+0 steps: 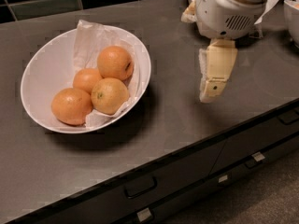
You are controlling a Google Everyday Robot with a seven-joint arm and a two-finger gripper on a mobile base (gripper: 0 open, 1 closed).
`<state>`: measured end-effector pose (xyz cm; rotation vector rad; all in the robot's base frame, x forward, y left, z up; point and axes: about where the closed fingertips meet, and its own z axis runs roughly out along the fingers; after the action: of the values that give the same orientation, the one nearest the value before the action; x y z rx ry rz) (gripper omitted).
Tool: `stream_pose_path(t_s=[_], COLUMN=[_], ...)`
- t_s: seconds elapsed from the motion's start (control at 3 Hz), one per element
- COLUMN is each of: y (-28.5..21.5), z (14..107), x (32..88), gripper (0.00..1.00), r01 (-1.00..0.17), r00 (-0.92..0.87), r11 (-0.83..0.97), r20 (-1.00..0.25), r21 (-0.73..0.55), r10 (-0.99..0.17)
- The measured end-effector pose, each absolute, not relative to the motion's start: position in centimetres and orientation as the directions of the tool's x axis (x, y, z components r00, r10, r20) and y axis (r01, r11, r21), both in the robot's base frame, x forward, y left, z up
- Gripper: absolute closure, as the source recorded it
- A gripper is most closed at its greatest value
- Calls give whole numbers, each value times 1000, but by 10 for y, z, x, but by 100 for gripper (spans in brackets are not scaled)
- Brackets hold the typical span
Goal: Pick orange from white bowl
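Note:
The white bowl (42,64) is wide and shallow, with a crinkled white paper liner, and sits on the left of the dark counter. It holds several oranges. The orange (115,62) with a short dark streak lies at the back right of the pile. A fruit with a tiny stem dot (110,95) lies in front of it, and a smaller, deeper-orange one (87,79) to its left. My gripper (210,93) hangs pointing down over the counter to the right of the bowl, well clear of its rim and empty.
A further orange (71,106) lies at the bowl's front left. The rim of another white bowl (292,14) shows at the far right edge. The counter's front edge (187,148) runs diagonally, with drawers and handles (140,186) below. A dark tiled wall (42,3) stands behind.

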<state>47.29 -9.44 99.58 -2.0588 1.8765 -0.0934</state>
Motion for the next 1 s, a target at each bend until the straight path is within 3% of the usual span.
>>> stream_pose_path(t_s=[0.33,1.0], y=[-93,-19], z=[997,1022], x=[474,511], gripper=[0,0], r01=[-951,-904], r00=[123,333], r11=[-62,-276], r20=[-186,-135], r21=[-304,-325], r10=[-975,-933])
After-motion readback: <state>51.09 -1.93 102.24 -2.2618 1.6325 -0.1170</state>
